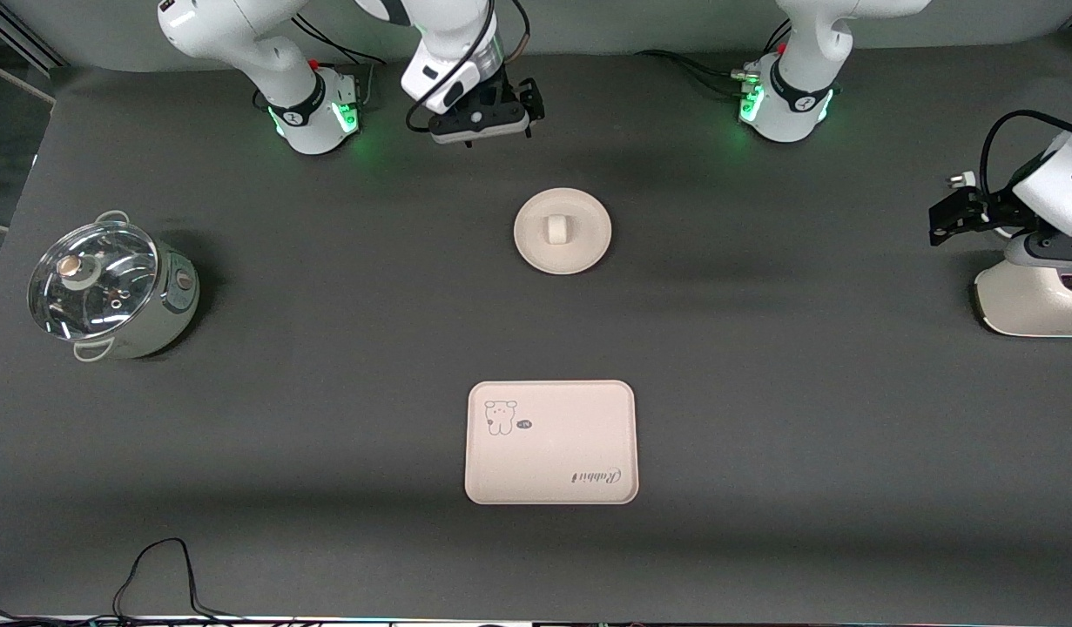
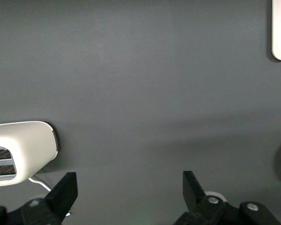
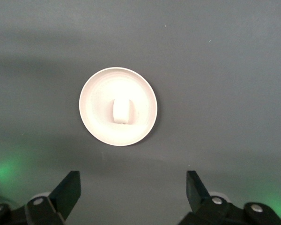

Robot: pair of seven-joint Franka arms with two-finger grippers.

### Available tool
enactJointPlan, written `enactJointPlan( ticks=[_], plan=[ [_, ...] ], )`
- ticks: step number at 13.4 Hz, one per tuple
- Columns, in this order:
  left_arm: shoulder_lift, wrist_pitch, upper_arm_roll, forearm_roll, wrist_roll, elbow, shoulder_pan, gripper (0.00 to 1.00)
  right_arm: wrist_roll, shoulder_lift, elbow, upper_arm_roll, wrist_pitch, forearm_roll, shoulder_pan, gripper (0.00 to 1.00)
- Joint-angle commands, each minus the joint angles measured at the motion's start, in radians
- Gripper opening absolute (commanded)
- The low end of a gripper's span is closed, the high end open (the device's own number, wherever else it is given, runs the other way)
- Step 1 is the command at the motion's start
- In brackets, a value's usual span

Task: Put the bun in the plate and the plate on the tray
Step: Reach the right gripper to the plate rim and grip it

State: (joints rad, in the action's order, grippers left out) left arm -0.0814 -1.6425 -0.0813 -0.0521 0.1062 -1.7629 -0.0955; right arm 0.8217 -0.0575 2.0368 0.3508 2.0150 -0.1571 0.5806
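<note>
The white bun (image 1: 556, 230) lies in the middle of the round cream plate (image 1: 536, 254) at the table's centre. The printed rectangular tray (image 1: 553, 453) lies nearer to the front camera than the plate, apart from it and bare. My right gripper (image 1: 482, 131) hangs open and empty above the table between the plate and the robots' bases. Its wrist view shows the bun (image 3: 121, 111) on the plate (image 3: 96, 127) past the open gripper (image 3: 133, 183). My left gripper (image 1: 940, 222) is open and empty over the left arm's end of the table, shown too in its wrist view (image 2: 129, 183).
A steel pot with a glass lid (image 1: 109, 292) stands at the right arm's end of the table. A white toaster-like appliance (image 1: 1032, 300) stands under the left arm, seen too in the left wrist view (image 2: 18, 152). Cables lie at the table's front edge (image 1: 161, 575).
</note>
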Motion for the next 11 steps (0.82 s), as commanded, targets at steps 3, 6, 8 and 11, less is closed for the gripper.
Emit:
enactJointPlan(
  ticks=[3, 6, 8, 11],
  plan=[
    [-0.018, 0.024, 0.048, 0.011, 0.012, 0.019, 0.045, 1.0, -0.068, -0.044, 0.196, -0.027, 0.207, -0.107, -0.004, 1.0],
    [-0.018, 0.02, 0.051, 0.011, 0.012, 0.019, 0.046, 1.0, -0.058, 0.027, 0.25, -0.027, 0.33, -0.107, 0.024, 1.0],
    [-0.018, 0.016, 0.051, 0.011, 0.013, 0.019, 0.046, 1.0, -0.055, 0.074, 0.286, -0.027, 0.424, -0.107, 0.034, 1.0],
    [-0.015, 0.007, 0.051, 0.011, 0.012, 0.014, 0.046, 1.0, -0.05, 0.171, 0.322, -0.027, 0.575, -0.107, 0.064, 1.0]
  ],
)
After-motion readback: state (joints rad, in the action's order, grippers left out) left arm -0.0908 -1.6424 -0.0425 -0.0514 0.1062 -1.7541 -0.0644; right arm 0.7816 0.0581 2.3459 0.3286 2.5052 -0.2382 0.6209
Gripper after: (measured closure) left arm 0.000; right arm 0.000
